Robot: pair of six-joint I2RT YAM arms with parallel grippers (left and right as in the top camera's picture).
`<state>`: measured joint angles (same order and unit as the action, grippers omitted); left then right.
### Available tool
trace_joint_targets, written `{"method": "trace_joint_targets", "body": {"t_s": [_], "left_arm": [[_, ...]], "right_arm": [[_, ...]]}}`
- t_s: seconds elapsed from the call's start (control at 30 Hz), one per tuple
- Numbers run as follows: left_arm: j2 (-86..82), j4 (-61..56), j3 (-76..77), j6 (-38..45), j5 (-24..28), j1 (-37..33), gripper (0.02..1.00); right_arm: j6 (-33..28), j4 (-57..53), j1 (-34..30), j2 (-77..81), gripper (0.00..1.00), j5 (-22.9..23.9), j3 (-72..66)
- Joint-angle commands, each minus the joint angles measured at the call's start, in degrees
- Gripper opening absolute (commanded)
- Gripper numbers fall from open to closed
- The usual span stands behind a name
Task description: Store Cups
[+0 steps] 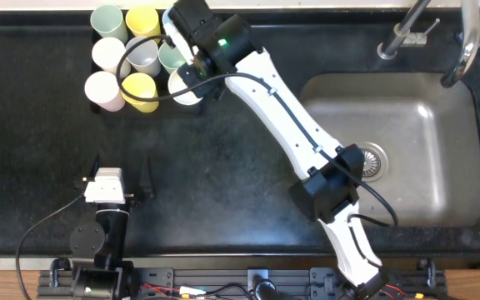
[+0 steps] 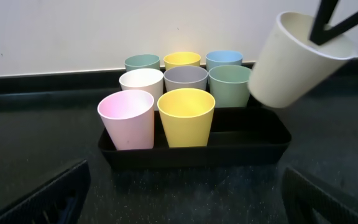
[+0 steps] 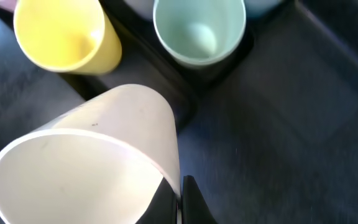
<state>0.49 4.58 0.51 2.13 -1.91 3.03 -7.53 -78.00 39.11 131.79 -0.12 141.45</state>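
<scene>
A black tray [image 2: 197, 155] at the counter's back left holds several upright cups, among them a pink cup [image 2: 127, 118], a yellow cup [image 2: 186, 115] and a pale green cup [image 3: 197, 31]. My right gripper [image 1: 192, 73] is over the tray's right end, shut on the rim of a white cup [image 2: 294, 62] that hangs tilted above the open slot there. In the right wrist view the white cup [image 3: 92, 162] is pinched at its rim by the right gripper [image 3: 179, 199]. Low over the counter in front of the tray, my left gripper [image 1: 123, 168] is open with nothing in it.
A steel sink [image 1: 390, 142] with a faucet [image 1: 407, 33] takes up the right side. The right arm [image 1: 282, 117] stretches diagonally across the middle of the black counter [image 1: 223, 200]. A wall stands right behind the tray.
</scene>
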Motion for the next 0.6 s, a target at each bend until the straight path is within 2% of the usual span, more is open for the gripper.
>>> {"method": "trace_joint_targets", "body": {"t_s": [0.03,0.2,0.6], "left_arm": [[-0.4,0.1,-0.1,1.1,0.5,-0.1,0.998],[-0.4,0.1,-0.1,1.1,0.5,-0.1,0.998],[-0.4,0.1,-0.1,1.1,0.5,-0.1,0.998]], "right_arm": [[0.3,3.2,0.8,1.0,0.042,1.2,2.4],[1.0,6.9,1.0,1.0,0.040,0.7,2.8],[0.7,6.3,1.0,5.7,0.047,-1.1,2.7]]}}
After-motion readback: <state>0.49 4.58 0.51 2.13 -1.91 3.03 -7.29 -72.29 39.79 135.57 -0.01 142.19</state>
